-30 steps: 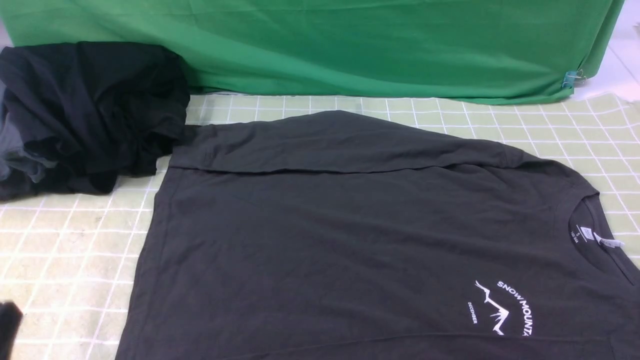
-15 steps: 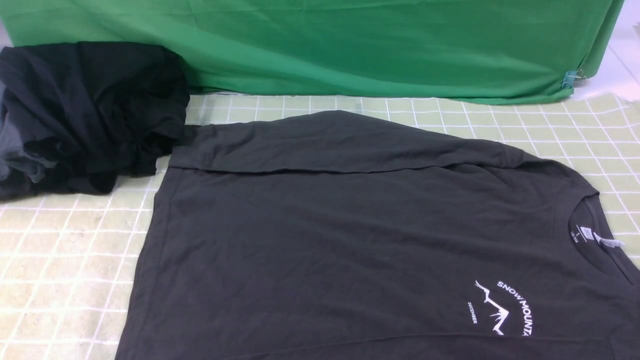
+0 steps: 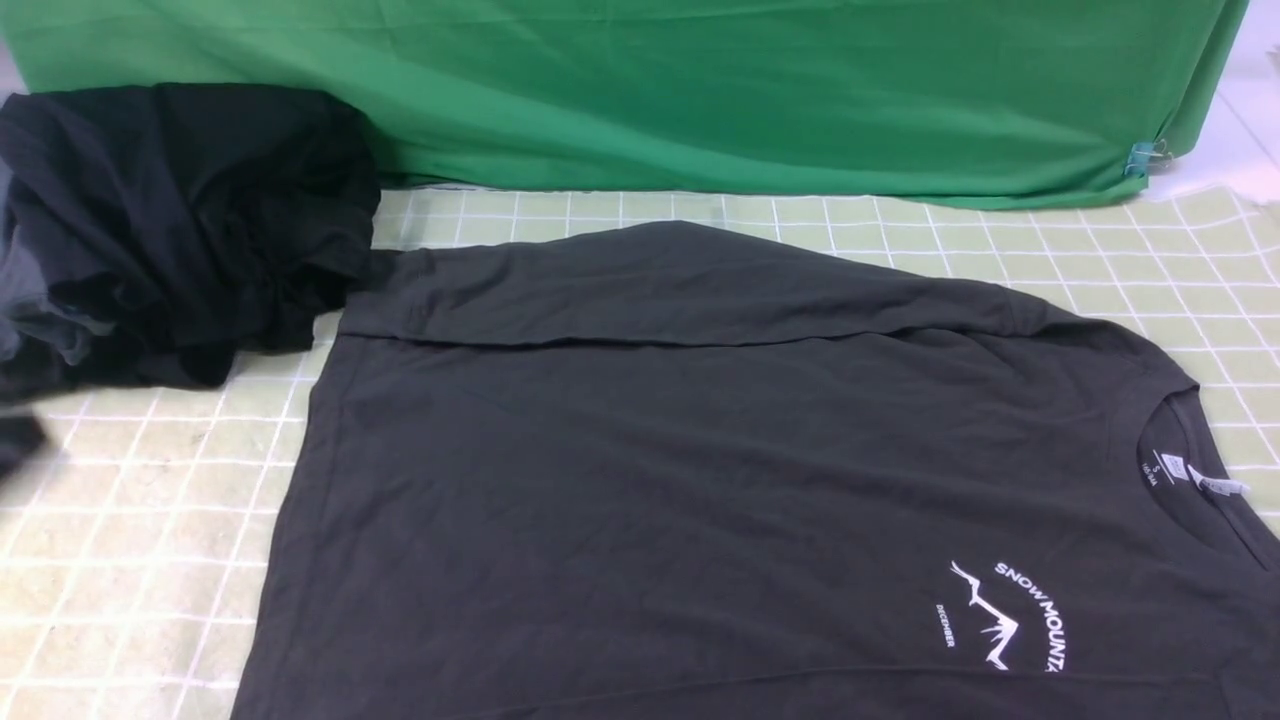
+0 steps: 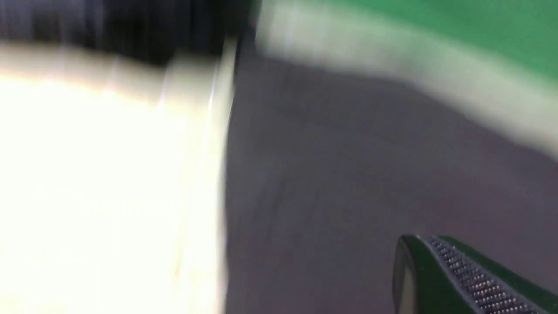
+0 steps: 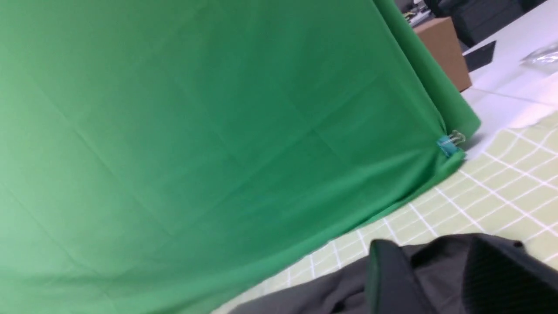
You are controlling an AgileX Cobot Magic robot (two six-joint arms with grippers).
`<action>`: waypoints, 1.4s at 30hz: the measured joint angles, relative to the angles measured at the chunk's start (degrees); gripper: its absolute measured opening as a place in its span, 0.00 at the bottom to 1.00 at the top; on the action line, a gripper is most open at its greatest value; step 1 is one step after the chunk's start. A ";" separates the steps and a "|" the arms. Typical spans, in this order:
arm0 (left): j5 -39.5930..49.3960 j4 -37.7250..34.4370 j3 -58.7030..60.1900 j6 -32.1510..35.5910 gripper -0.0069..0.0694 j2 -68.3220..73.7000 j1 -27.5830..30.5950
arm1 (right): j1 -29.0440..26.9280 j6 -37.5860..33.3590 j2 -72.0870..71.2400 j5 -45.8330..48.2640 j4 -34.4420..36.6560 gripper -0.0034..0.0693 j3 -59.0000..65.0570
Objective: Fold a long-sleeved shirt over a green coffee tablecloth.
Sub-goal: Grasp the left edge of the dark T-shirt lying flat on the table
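Note:
The charcoal long-sleeved shirt (image 3: 700, 450) lies flat on the green coffee tablecloth (image 3: 150, 500), collar to the right and white mountain print (image 3: 1010, 615) facing up. Its far sleeve (image 3: 650, 285) is folded across the body. In the right wrist view my right gripper (image 5: 436, 248) is part open and empty above the table, with the shirt (image 5: 314, 296) beyond its fingers (image 5: 388, 279). It is outside the front view. In the blurred left wrist view my left gripper (image 4: 420, 244) hangs shut and empty over the shirt (image 4: 340, 152). A dark blur (image 3: 15, 440) shows at the front view's left edge.
A heap of black garments (image 3: 180, 220) lies at the back left, touching the folded sleeve's cuff. Plain vivid green fabric (image 3: 700, 90) hangs along the back, held by a small clip (image 3: 1145, 155). A cardboard box (image 5: 442, 48) stands beyond it on the right.
The dark shape at the front view's left edge was low near the front, vanished, and now shows higher, beside the black heap. The shirt has not moved.

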 joint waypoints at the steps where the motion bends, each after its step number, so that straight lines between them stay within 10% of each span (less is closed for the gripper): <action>1: 0.70 -0.21 -0.12 0.56 0.11 0.94 0.00 | 0.00 0.00 0.00 -0.06 0.07 0.38 0.00; 9: 4.19 -1.90 3.34 10.13 0.09 27.69 -6.69 | 0.62 3.15 -0.05 3.79 0.27 0.37 -0.74; 14: 1.57 6.42 4.35 0.19 0.08 31.66 -18.40 | 6.54 -6.75 5.73 25.34 0.40 0.12 -11.87; 19: -0.74 13.90 4.60 -5.09 0.09 33.32 -23.02 | 13.10 -17.85 17.84 36.72 0.45 0.06 -22.12; 35: -3.23 15.32 4.60 -8.49 0.62 42.67 -23.41 | 19.04 -21.62 33.85 37.43 0.45 0.10 -26.09; 42: -3.22 14.65 4.54 -8.02 0.30 43.22 -23.46 | 19.04 -21.62 33.85 36.79 0.39 0.11 -26.09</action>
